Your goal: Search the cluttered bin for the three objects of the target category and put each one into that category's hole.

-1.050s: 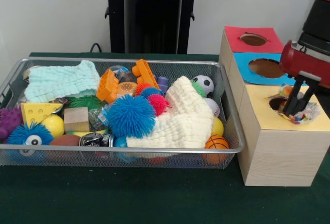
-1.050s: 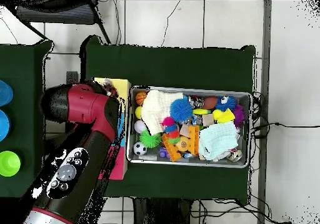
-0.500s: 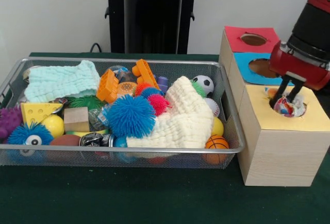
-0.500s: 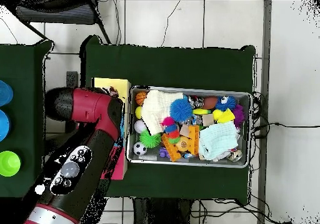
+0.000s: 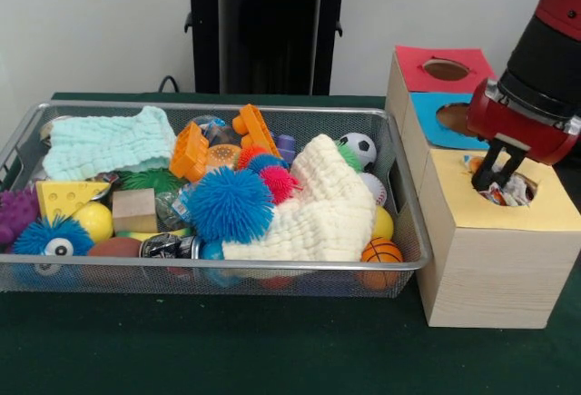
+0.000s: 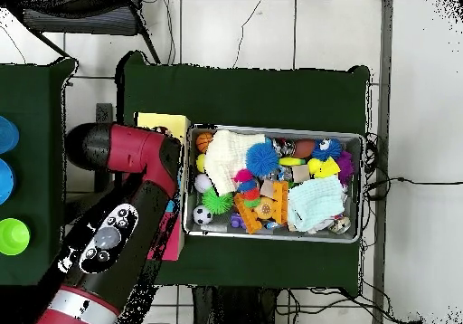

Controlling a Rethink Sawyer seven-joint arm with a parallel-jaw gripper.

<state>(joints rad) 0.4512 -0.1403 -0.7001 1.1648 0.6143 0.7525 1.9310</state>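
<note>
1. The pincer [image 5: 499, 177] hangs at the right of the front frame, over the hole in the yellow-topped box [image 5: 472, 232]. Its dark fingers [image 5: 486, 170] are closed, right by a crumpled wrapper [image 5: 508, 192] lying in the hole; whether they grip it or have let go I cannot tell from this angle.
2. The red and black arm [image 6: 118, 221] runs from the lower left of the overhead frame up to the boxes, hiding most of them there.
3. Behind the yellow-topped box, toward the upper right of the front frame, stand a blue-topped box [image 5: 454, 123] and a red-topped box [image 5: 445, 68], each with a round hole in its top.
4. The wire bin [image 5: 209, 272] fills the left and centre of the front frame, on the green table [image 5: 227, 350], just beside the boxes.
5. In the bin: a blue spiky ball [image 5: 229, 204] at the centre, a cream cloth [image 5: 318, 209] to its right, a mint cloth [image 5: 104, 141] at the upper left, orange toy blocks [image 5: 218, 141] at the upper middle, a small soccer ball [image 5: 360, 148] and a small basketball [image 5: 381, 251] at the right, a yellow wedge [image 5: 64, 197] and a wooden block [image 5: 134, 209] at the left.
</note>
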